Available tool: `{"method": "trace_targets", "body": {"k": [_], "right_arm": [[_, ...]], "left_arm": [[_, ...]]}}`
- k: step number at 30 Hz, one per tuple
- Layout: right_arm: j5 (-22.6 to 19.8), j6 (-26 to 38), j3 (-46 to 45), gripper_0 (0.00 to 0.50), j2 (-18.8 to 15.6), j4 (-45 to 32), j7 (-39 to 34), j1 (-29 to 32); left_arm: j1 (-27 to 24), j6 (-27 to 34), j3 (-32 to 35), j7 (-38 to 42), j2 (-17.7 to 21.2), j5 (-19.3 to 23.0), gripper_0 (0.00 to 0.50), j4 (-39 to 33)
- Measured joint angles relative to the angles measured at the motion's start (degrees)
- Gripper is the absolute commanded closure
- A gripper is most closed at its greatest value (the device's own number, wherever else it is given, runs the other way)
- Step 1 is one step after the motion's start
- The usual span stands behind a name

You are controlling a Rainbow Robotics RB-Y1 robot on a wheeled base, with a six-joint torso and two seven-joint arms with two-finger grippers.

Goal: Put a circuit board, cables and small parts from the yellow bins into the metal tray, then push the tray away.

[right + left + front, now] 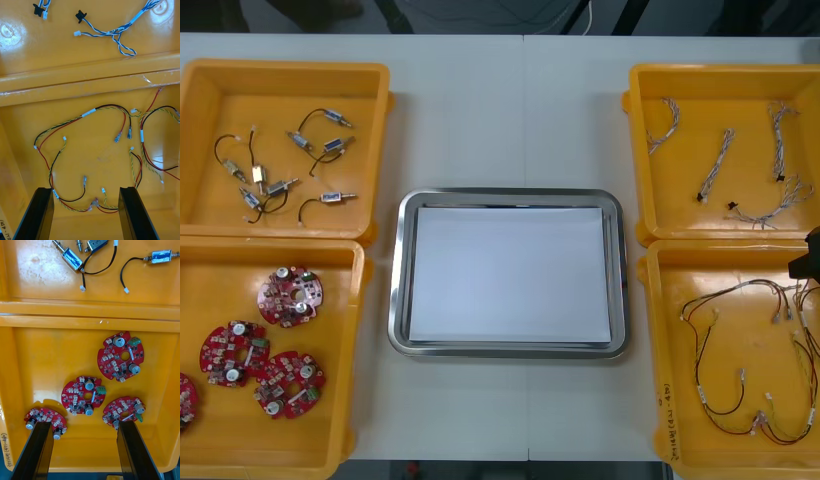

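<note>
Tray (396, 290) centre frame, long axis left-right, shiny metal rim, white rectangle inside. Left gripper (84, 427) wide open over round red boards (112, 356) in lower-left bin (330, 420); right gripper (85, 189) wide open over thin red/yellow cables (89, 112) in lower-right bin (740, 345). Handwriting on both bins' rims, partly readable.

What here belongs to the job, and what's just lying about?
Job: metal tray; yellow bins; circuit boards; small metal parts; blue and white cables; red and yellow cables; left gripper over boards; right gripper over those cables.
Lying about: table only.
</note>
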Motion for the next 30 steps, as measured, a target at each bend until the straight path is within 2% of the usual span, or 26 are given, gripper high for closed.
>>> {"method": "trace_targets", "body": {"k": [15,18,24,30], "right_arm": [[0.0,0.0,-2.3,0.000,0.0,-0.9,0.0,0.0],[0.0,0.0,-2.3,0.000,0.0,-0.9,0.0,0.0],[1.0,0.0,-2.3,0.000,0.0,-0.9,0.0,0.9],[1.2,0.0,-2.4,0.000,0.0,-0.9,0.0,4.0]], "left_arm": [[0.1,0.0,-0.2,-1.6,0.1,0.0,0.000,1.8],[0.1,0.0,-0.5,-7.2,0.3,0.0,0.000,3.7],[0.4,-0.4,-2.0,-23.9,1.3,0.0,0.000,5.1],[2.9,-6.4,-3.4,-25.6,3.8,0.4,0.000,5.1]]}}
